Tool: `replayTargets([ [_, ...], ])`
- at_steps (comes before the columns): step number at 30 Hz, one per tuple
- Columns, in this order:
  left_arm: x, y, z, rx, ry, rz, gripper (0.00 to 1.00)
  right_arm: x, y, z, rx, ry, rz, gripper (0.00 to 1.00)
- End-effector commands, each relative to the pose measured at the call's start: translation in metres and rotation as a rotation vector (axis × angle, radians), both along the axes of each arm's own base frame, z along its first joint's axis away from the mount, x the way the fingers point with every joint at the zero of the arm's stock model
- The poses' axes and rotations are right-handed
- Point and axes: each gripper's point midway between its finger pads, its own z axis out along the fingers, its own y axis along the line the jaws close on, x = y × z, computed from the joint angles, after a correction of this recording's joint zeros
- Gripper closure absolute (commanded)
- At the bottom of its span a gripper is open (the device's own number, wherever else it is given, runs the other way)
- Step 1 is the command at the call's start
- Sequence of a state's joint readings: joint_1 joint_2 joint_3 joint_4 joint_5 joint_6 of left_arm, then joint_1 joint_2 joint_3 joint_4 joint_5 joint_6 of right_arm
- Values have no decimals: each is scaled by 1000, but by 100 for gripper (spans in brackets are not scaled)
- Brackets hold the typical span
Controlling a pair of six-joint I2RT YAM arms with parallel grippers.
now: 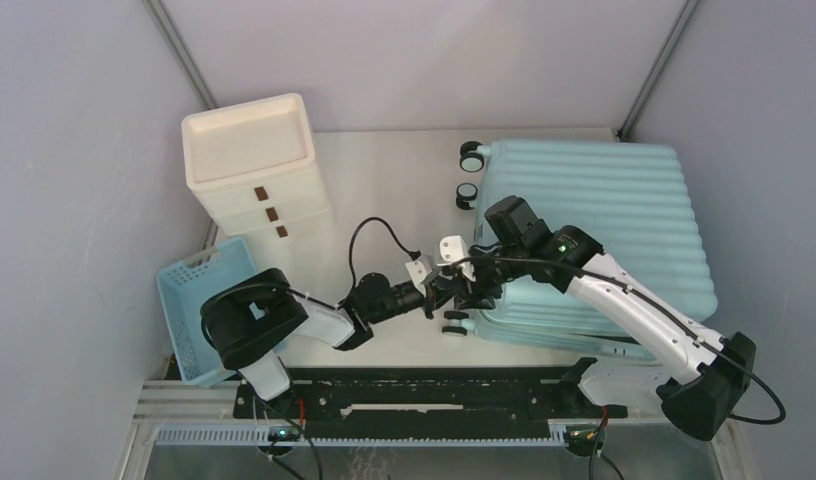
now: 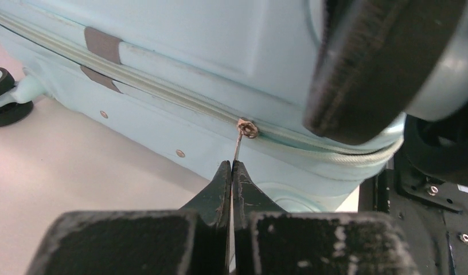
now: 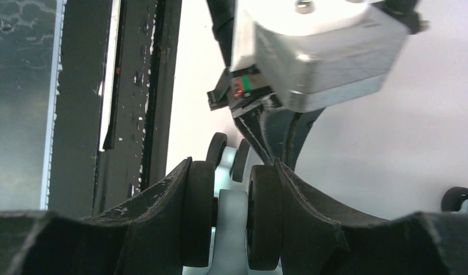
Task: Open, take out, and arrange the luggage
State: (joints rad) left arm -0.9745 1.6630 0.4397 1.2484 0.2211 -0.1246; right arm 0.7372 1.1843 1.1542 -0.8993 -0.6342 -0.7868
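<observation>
The luggage [image 1: 604, 225] is a large light-blue ribbed suitcase lying flat on the right of the table, lid down. In the left wrist view its side wall [image 2: 180, 46] fills the frame, with the zipper seam running across it. My left gripper [image 2: 231, 169] is shut on the thin metal zipper pull [image 2: 238, 143], which hangs from the slider [image 2: 247, 128]. My right gripper [image 3: 233, 167] is shut on a twin black wheel [image 3: 200, 212] at the suitcase's near left corner, with the pale blue fork [image 3: 234, 229] between the discs. Both grippers meet at that corner [image 1: 454, 290].
A white drawer unit with brown handles [image 1: 254, 165] stands at the back left. A small blue lattice basket [image 1: 196, 300] sits at the near left. Two more suitcase wheels [image 1: 470, 155] stick out at the far corner. A black rail [image 1: 424, 395] runs along the near edge.
</observation>
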Motion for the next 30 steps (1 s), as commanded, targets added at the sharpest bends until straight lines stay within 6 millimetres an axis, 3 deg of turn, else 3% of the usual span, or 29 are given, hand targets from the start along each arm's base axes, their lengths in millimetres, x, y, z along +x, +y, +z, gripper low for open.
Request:
replayTargets([
  [1, 38, 1, 7, 8, 9, 120, 100, -40, 2, 4, 119, -67, 311, 100],
  [17, 103, 3, 21, 2, 16, 155, 100, -42, -13, -34, 32, -117, 384, 100],
  [22, 116, 14, 28, -25, 52, 136, 100, -33, -9, -36, 23, -139, 361, 100],
  [26, 108, 22, 40, -106, 20, 82, 99, -31, -10, -37, 13, -122, 330, 100],
  [30, 81, 21, 45, -133, -76, -49, 63, -29, -6, -36, 19, -106, 305, 100],
])
